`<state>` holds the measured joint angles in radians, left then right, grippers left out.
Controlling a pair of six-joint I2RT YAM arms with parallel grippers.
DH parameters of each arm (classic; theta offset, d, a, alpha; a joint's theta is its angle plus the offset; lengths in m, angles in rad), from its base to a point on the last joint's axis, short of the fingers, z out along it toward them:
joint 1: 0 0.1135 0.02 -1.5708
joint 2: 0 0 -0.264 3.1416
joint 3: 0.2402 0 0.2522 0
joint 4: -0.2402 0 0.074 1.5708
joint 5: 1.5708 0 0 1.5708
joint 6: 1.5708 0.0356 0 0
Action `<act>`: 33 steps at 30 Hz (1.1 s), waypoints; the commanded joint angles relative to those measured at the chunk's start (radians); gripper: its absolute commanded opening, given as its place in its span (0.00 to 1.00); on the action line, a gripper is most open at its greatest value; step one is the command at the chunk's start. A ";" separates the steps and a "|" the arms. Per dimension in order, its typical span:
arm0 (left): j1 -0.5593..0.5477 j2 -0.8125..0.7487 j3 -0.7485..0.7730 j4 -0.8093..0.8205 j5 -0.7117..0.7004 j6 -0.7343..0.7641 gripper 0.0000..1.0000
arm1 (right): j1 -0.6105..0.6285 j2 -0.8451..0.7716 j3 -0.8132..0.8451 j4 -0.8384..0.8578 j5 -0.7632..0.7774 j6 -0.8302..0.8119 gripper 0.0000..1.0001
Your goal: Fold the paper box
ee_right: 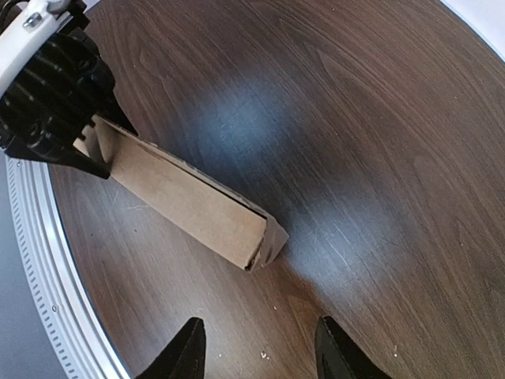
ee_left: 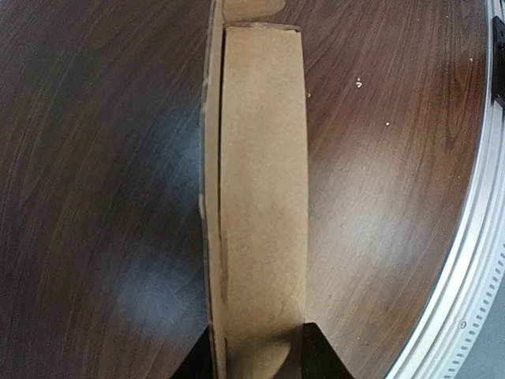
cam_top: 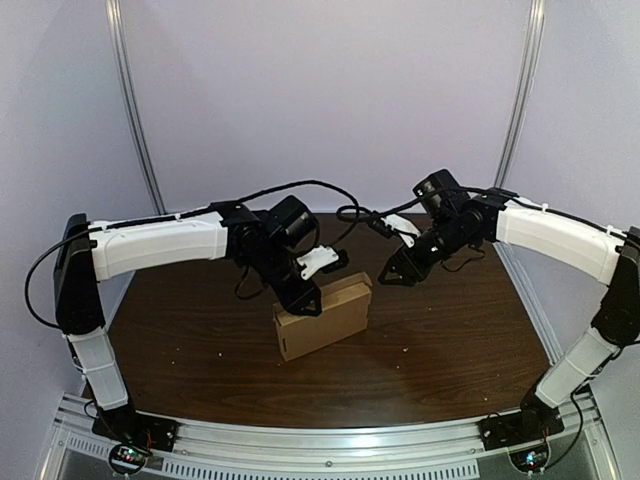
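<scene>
Black fingertips (ee_left: pixel 319 355) of the left gripper (ee_left: pixel 259 359) are clamped on the top edge of the flat brown cardboard box (ee_left: pixel 264 197). The box stands on edge on the dark wooden table (ee_left: pixel 95 197) and stretches away ahead of them. Beyond its far end the right gripper (ee_right: pixel 260 351) hovers with fingers spread and empty, the box end just ahead of it and not touching.

The left arm (cam_top: pixel 160 247) reaches in from its base toward the middle with its wrist bent down. The left gripper (cam_top: pixel 305 296) points downward, fingers (ee_left: pixel 319 357) closed on one end of the paper box (cam_top: pixel 325 320). The right arm (cam_top: pixel 555 238) arches in from the right. The right gripper (cam_top: pixel 393 273) hangs in the air, fingers (ee_right: pixel 183 354) spread apart, holding nothing.
</scene>
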<state>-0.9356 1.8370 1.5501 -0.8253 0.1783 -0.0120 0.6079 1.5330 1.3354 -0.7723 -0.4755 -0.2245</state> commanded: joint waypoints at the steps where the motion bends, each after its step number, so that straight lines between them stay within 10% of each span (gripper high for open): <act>1: 0.009 0.025 0.013 -0.082 0.046 -0.058 0.27 | 0.023 0.057 0.060 0.061 0.047 0.053 0.44; 33: 0.010 0.023 -0.007 -0.058 0.041 -0.082 0.26 | 0.067 0.177 0.126 0.071 0.035 0.088 0.13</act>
<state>-0.9291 1.8374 1.5524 -0.8391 0.2218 -0.0792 0.6621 1.6947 1.4345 -0.6884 -0.4450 -0.1490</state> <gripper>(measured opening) 0.325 0.130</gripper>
